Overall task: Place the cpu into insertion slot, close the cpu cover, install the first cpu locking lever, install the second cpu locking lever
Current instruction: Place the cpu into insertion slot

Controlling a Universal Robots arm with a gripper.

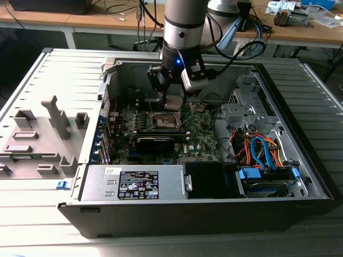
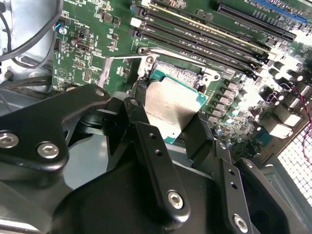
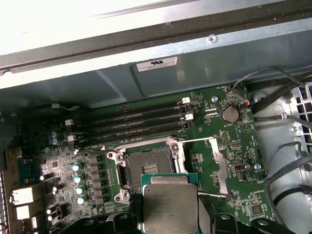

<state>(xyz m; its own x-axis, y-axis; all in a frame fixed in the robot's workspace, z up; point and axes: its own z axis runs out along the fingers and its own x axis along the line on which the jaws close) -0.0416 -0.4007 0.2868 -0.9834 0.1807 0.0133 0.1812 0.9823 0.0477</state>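
Black jaws pinch the small silvery-grey square cpu (image 3: 170,207) by its edges, held flat near the dark-centred, silver-rimmed insertion slot (image 3: 146,168), we judge for lining up; the thin silver-framed cpu cover (image 3: 219,168) lies open.

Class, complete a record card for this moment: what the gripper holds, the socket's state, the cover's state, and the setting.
gripper: shut on the cpu, fingers on two opposite edges
cpu: held over the board close by the insertion slot, not seated
insertion slot: empty, dark centre exposed
cpu cover: swung open, lying beside the slot
setting: green motherboard inside an open computer case
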